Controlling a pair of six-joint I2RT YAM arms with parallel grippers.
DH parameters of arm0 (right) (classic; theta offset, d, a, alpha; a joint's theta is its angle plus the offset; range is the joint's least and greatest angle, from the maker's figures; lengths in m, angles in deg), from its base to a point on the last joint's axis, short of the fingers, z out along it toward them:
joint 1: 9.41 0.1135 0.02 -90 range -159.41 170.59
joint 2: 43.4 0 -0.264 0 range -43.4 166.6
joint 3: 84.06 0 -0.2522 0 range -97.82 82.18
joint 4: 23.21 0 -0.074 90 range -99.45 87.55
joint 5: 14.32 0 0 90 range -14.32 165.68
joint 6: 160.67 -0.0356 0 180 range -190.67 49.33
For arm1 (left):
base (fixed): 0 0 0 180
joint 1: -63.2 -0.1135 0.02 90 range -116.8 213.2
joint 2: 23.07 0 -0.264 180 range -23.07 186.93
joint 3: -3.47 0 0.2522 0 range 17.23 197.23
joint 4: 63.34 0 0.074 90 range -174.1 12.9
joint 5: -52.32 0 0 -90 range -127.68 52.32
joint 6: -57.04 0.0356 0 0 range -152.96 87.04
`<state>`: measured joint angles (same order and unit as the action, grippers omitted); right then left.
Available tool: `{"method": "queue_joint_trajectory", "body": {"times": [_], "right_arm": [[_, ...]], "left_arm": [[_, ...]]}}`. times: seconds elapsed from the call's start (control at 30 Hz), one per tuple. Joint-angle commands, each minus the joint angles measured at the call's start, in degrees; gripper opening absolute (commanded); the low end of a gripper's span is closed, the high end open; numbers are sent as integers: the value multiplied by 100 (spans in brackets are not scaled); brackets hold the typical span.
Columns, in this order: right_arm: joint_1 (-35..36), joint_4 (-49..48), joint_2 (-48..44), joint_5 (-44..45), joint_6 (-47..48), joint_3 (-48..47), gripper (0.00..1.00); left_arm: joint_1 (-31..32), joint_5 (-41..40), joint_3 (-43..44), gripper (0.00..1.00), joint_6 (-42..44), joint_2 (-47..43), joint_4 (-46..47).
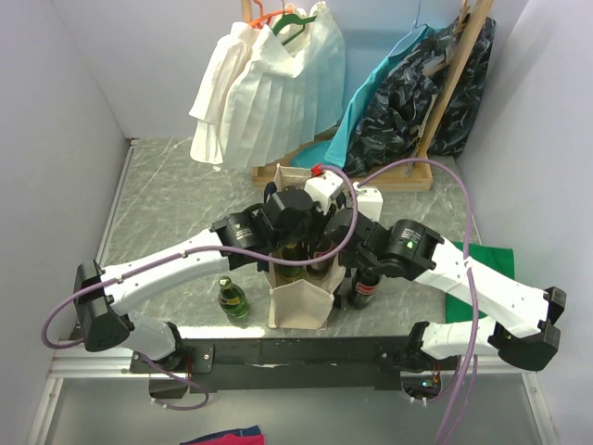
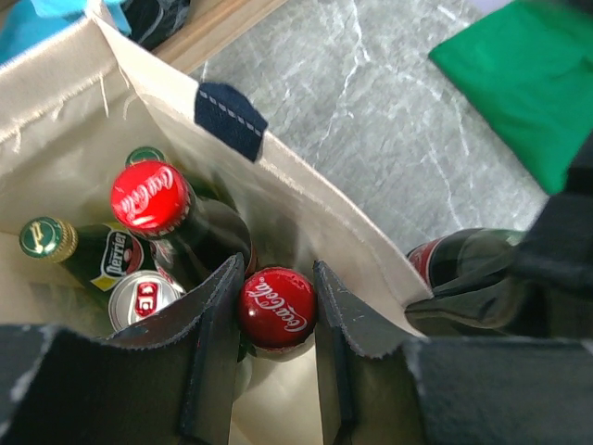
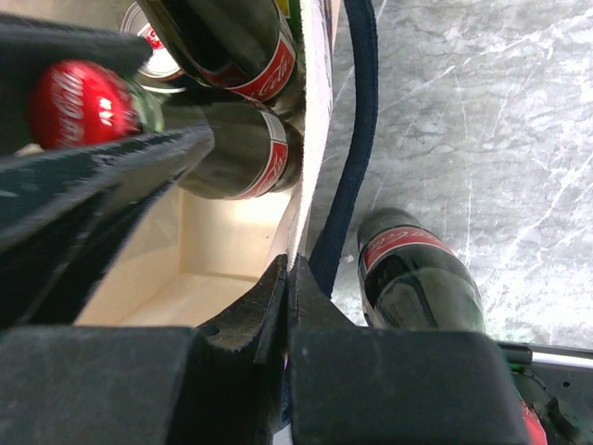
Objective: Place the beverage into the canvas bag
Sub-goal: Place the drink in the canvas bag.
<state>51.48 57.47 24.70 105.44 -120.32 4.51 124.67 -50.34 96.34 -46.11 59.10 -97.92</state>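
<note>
The cream canvas bag (image 1: 298, 301) stands open at the table's near middle, between both arms. My left gripper (image 2: 278, 278) reaches down into it, shut on the red-capped neck of a Coca-Cola bottle (image 2: 276, 308), the beverage, which is inside the bag's mouth. Beside that bottle in the bag are another Coca-Cola bottle (image 2: 148, 197), a green Perrier bottle (image 2: 46, 238) and a can (image 2: 144, 298). My right gripper (image 3: 289, 264) is shut on the bag's right rim (image 3: 310, 139), next to the navy strap (image 3: 357, 120).
One more Coca-Cola bottle (image 1: 366, 287) stands on the table just right of the bag, close to my right gripper. A green bottle (image 1: 232, 298) stands left of the bag. A green cloth (image 1: 491, 260) lies at right; a white pleated garment (image 1: 269, 93) hangs behind.
</note>
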Motion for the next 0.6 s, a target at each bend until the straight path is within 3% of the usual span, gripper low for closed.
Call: {"method": "queue_joint_trajectory", "body": {"times": [0.0, 0.57], "right_arm": [[47, 32, -297, 232, -54, -152, 0], [47, 14, -279, 215, -10, -161, 0]], "left_arm": [[58, -280, -9, 1, 67, -360, 1211], [84, -377, -660, 1, 40, -535, 1484]]}}
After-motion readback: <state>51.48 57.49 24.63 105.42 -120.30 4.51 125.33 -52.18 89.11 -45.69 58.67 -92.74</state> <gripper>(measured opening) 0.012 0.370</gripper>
